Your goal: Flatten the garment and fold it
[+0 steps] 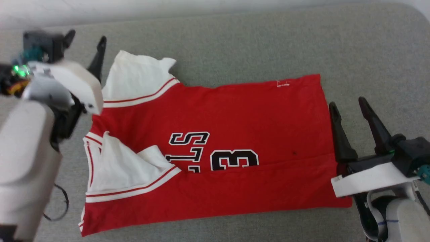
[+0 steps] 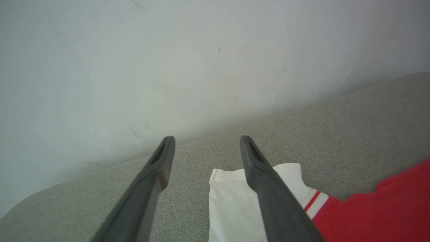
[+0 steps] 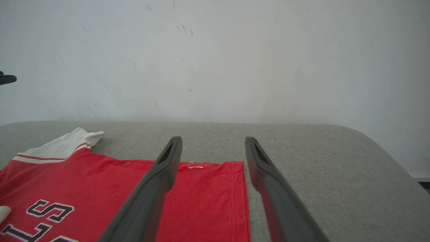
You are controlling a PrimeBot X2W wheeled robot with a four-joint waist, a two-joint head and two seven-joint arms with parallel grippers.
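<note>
The red jersey (image 1: 235,114) lies spread sideways on the grey cushion, its near long edge folded up over the lower part of the black letters and the "3" (image 1: 234,159). One white sleeve (image 1: 134,77) lies flat at the far left; the other (image 1: 124,168) is folded in over the near left. My left gripper (image 1: 86,37) is open, raised just left of the far sleeve (image 2: 231,205). My right gripper (image 1: 347,102) is open beside the hem (image 3: 240,188) at the right, holding nothing.
The grey cushion (image 1: 255,43) runs back to a pale wall (image 3: 215,57); its rounded right corner (image 3: 369,141) lies beyond the right gripper. A dark cable loop (image 1: 62,205) hangs by my left forearm.
</note>
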